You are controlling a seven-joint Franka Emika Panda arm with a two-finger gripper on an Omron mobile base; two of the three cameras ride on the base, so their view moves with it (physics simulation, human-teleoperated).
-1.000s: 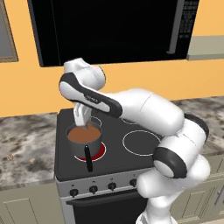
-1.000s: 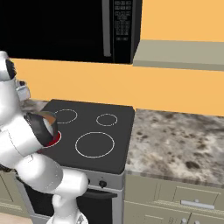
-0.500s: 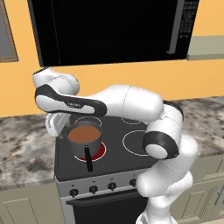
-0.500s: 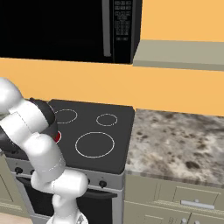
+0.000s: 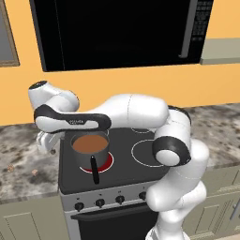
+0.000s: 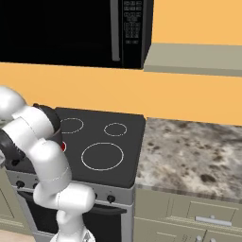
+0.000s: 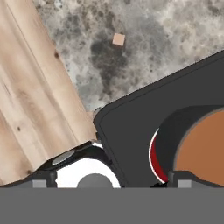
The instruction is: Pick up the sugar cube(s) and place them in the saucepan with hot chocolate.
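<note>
Saucepan with brown hot chocolate stands on the stove's front left burner, which glows red under it; its long black handle points toward the stove's front edge, above the row of knobs. From the hand camera the pan's grey wall and brown liquid sit at the lower right, with a red arc of burner beside them.

Two sugar cubes lie on the speckled stone bench left of the stove. One sugar cube rests near the bench's front edge, not far from the stove's left side; the other sugar cube lies further left, also toward the front. Both are well apart from the saucepan. The hand camera catches a single cube on the stone, well apart from the stove's rounded front left corner, with wooden floor beyond the bench's edge.

The white arm reaches from the lower right across the stove, and its hand hangs at the stove's left edge, just beside the saucepan's left wall, over the seam between stove and bench. Its fingers stand wide apart and hold nothing; one dark tip shows at the lower left of the hand camera and the other at the lower right, far from each other.

A black microwave hangs on the orange wall above the stove.
</note>
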